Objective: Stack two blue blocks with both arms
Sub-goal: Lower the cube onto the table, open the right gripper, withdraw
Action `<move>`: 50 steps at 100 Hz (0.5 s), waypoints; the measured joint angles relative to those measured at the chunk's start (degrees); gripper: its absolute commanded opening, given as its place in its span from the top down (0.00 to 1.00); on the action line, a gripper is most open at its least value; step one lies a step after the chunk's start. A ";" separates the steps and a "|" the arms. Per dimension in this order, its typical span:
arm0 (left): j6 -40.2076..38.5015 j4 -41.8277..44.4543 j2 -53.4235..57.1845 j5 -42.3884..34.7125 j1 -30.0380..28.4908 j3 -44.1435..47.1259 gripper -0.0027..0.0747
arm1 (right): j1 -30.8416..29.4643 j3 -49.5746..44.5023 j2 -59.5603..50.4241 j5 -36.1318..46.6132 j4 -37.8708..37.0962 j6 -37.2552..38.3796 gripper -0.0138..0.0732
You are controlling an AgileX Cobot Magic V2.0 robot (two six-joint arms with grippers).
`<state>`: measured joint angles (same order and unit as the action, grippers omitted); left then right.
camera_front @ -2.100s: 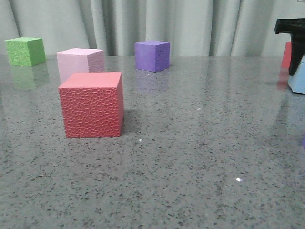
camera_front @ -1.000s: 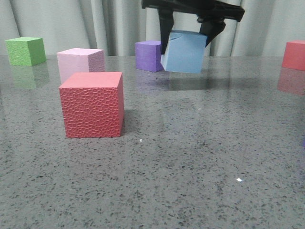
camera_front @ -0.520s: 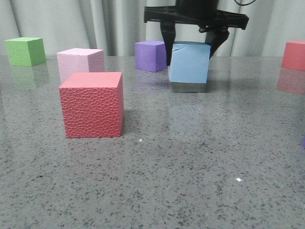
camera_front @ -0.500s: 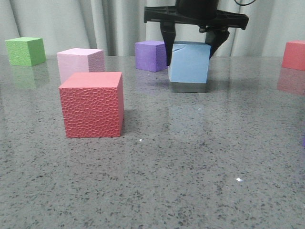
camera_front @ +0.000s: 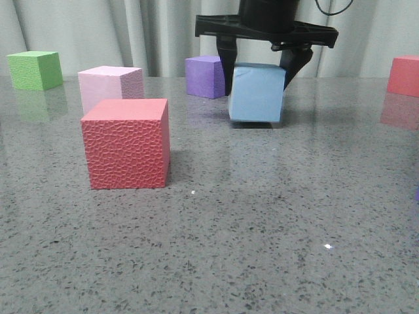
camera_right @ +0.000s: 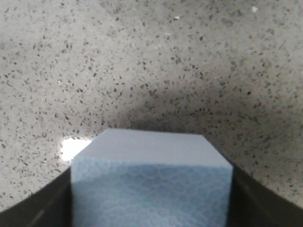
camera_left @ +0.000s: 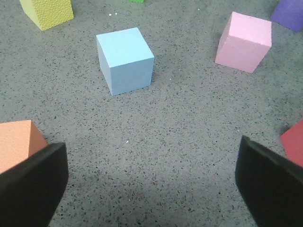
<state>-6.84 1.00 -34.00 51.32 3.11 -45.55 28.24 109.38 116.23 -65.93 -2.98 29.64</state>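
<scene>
The front view sits low, near the table (camera_front: 262, 229), facing forward toward the curtain (camera_front: 131, 33). The left wrist view looks down from higher up; both take in the pink cube (camera_front: 110, 86) (camera_left: 245, 41). The right wrist view presses close over a blue block (camera_right: 151, 184), also in the front view (camera_front: 256, 93).

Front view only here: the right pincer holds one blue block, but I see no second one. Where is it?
Observer: The left wrist view shows the second blue block standing on the table, with a yellow cube and a pink cube nearby.
Operator: Left pincer on it?
Observer: No, the left pincer is open, empty, apart from it.
Operator: My grip?
Observer: The held blue block spans the right pincer finger to finger.
</scene>
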 measured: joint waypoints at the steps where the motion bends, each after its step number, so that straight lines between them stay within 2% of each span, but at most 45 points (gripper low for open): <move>1: 0.00 0.00 0.00 0.00 0.00 0.00 0.10 | 0.00 0.00 0.00 0.00 0.13 0.00 0.16; 14: 0.00 0.00 0.00 0.00 0.00 0.00 0.10 | 0.00 0.00 0.00 -0.09 0.48 0.00 0.10; 50: 0.11 0.00 0.00 0.00 0.00 0.00 0.10 | 0.00 0.87 -0.62 -0.97 0.61 -1.41 0.10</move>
<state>-6.73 1.00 -34.00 51.32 3.11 -45.55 28.24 110.26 115.61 -66.91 -2.37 28.23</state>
